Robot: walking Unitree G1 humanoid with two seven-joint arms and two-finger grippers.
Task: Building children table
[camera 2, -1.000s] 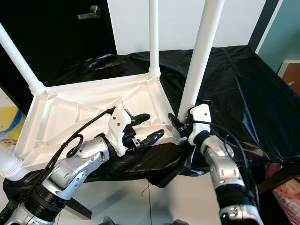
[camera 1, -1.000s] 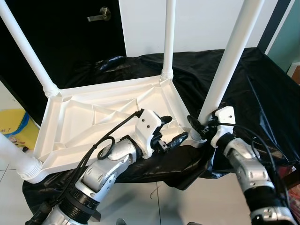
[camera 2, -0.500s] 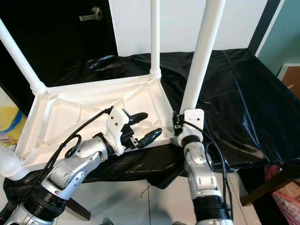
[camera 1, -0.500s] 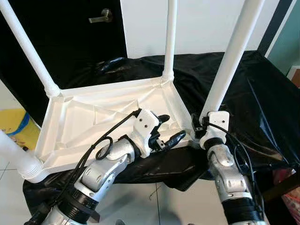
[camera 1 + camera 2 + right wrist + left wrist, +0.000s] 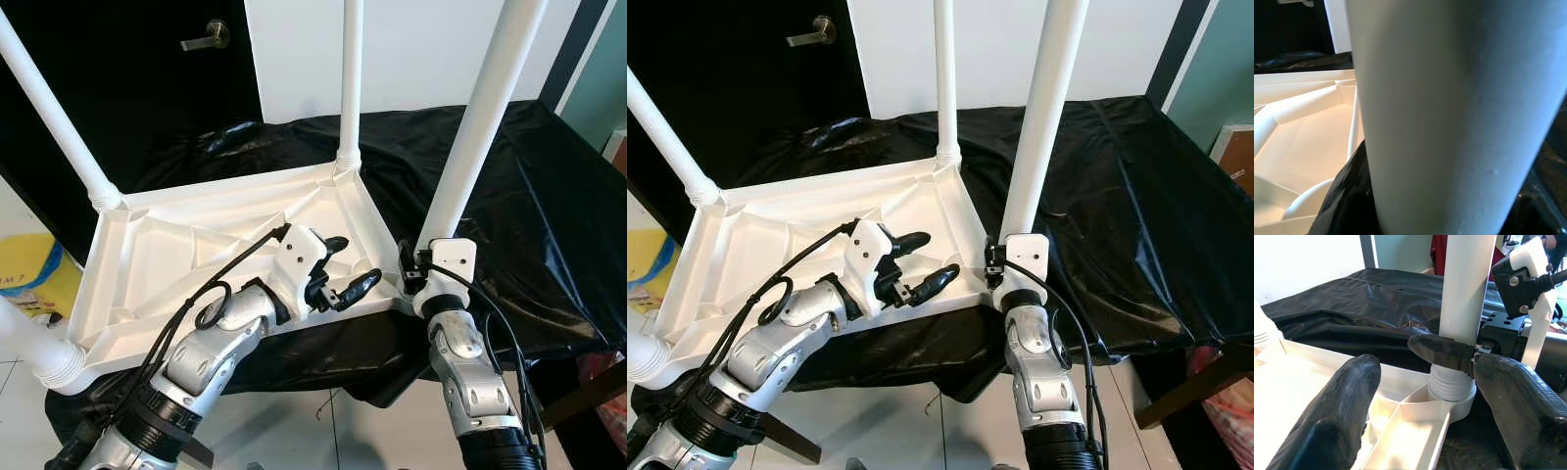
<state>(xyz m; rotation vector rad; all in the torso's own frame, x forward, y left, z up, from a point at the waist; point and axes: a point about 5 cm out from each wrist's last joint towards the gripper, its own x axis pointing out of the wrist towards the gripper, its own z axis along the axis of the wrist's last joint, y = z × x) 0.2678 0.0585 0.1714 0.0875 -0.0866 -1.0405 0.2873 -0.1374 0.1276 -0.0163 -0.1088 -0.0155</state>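
The white plastic children's table [image 5: 176,245] lies upside down on a black sheet with its legs pointing up. My right gripper [image 5: 415,276] is at the base of the front right leg [image 5: 475,127], shut on it just above the threaded collar [image 5: 1452,384]. One of its black fingers [image 5: 1442,351] lies across the leg in the left wrist view. The leg [image 5: 1449,98] sits close between dark fingers [image 5: 1349,196] in the right wrist view. My left gripper [image 5: 355,262] hovers open over the table's underside, just left of that corner, holding nothing.
Three more legs stand at the back right [image 5: 350,78], back left [image 5: 54,108] and front left [image 5: 34,348] corners. The black sheet [image 5: 549,215] drapes over the support and hangs off its front edge. A dark door [image 5: 147,78] is behind, and a yellow object [image 5: 24,269] sits on the floor at left.
My right forearm swung in from the right until it stands straight below the front right leg, with the gripper staying at the leg's base. The left gripper shifted slightly and remains open.
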